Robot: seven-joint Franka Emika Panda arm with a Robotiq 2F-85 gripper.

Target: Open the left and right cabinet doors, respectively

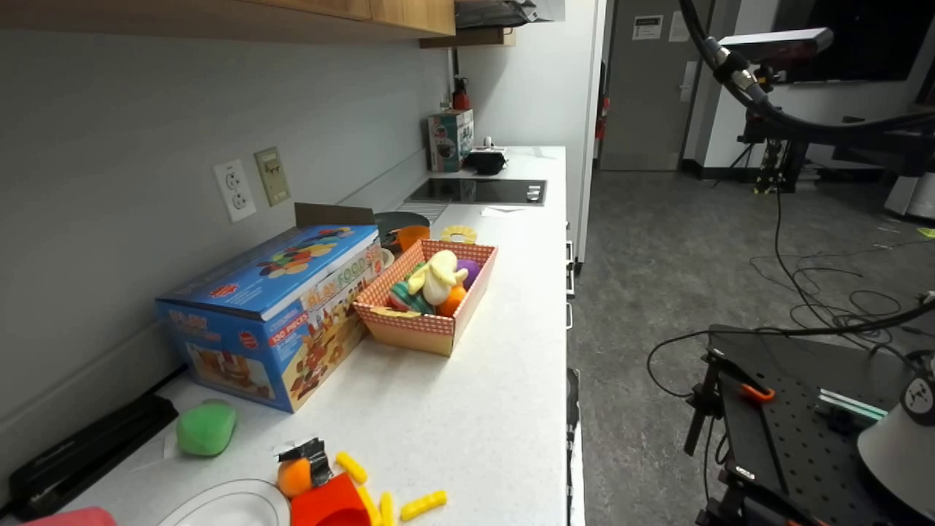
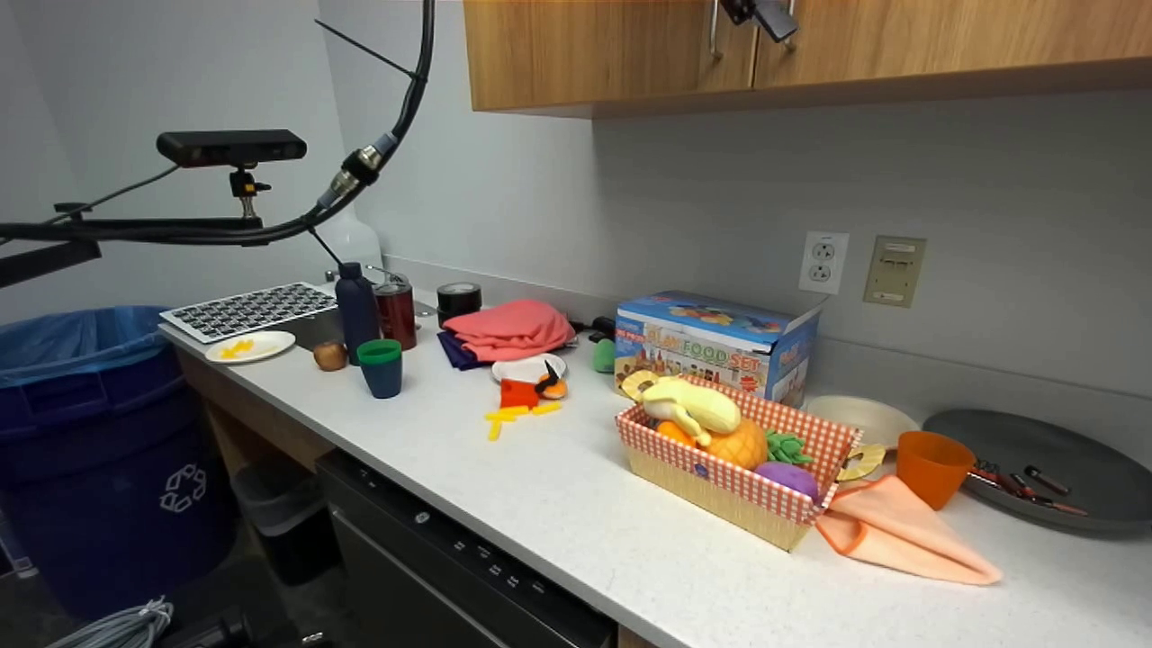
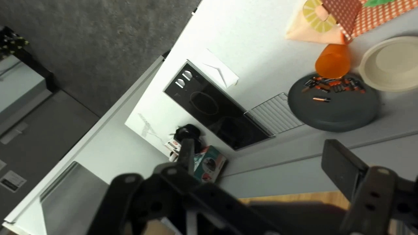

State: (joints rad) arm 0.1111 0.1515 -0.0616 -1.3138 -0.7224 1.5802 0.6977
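Note:
The wooden wall cabinet is at the top of an exterior view, cut off by the frame. Its left door [image 2: 612, 54] and right door [image 2: 954, 40] look shut. A metal handle [image 2: 714, 31] is on the left door, and another handle [image 2: 791, 40] is on the right door, partly hidden. My gripper [image 2: 763, 14] is partly in view in front of the handles, close to the right one; I cannot tell whether it touches. In the wrist view my gripper [image 3: 261, 160] has its fingers wide apart with nothing between them. A wooden strip [image 3: 313, 196] of the cabinet shows behind it.
Below the cabinet, the white counter [image 2: 540, 504] holds a play food box [image 2: 711, 346], a checkered basket [image 2: 711, 486], an orange cup [image 2: 933, 468] and a dark pan [image 2: 1035, 450]. A black cable [image 2: 409, 117] and a mounted camera [image 2: 232, 147] stand out over the counter's side.

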